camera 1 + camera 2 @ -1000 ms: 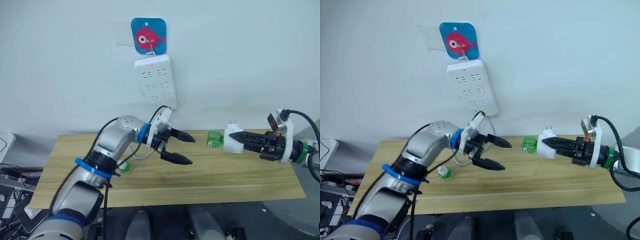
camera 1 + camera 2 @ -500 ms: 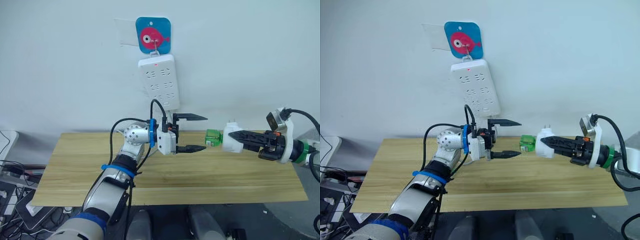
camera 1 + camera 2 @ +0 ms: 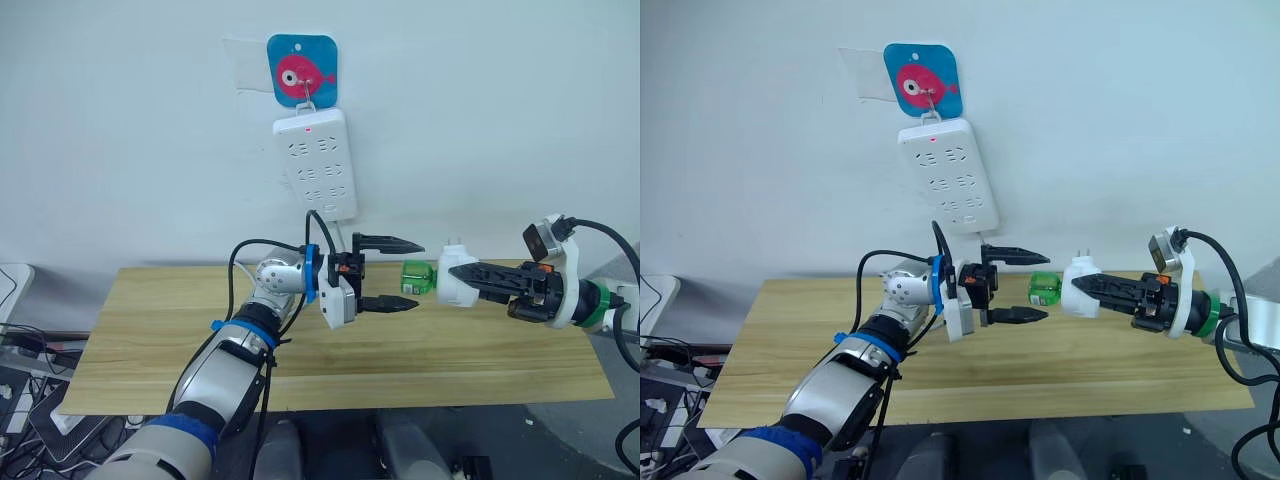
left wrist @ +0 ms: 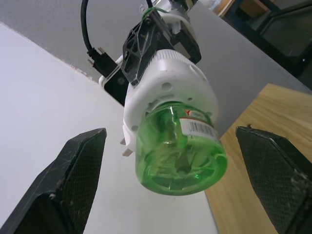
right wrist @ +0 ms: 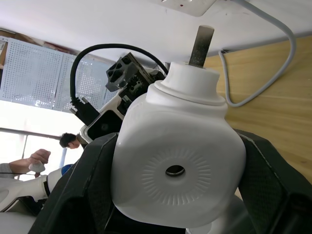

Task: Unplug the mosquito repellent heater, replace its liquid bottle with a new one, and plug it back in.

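Observation:
The mosquito repellent heater (image 3: 458, 287) is a small white rounded plug unit held in the air above the table, with my right gripper (image 3: 470, 280) shut on it. Its prongs (image 5: 201, 44) point up and its vent ring (image 5: 174, 170) faces the right wrist camera. A green liquid bottle (image 3: 418, 277) sticks out of the heater toward my left gripper (image 3: 402, 273). That gripper is open, one finger (image 4: 78, 180) on either side of the bottle's (image 4: 181, 156) end, with gaps on both sides.
A tall white power strip (image 3: 315, 165) hangs on the wall under a blue fish hook plate (image 3: 301, 70), its cable (image 5: 273, 73) dropping to the wooden table (image 3: 130, 330). A person (image 5: 73, 142) shows far off in the right wrist view.
My left gripper turned level and reached right. My right gripper held the heater almost still, and the bottle now sits between the open left fingers.

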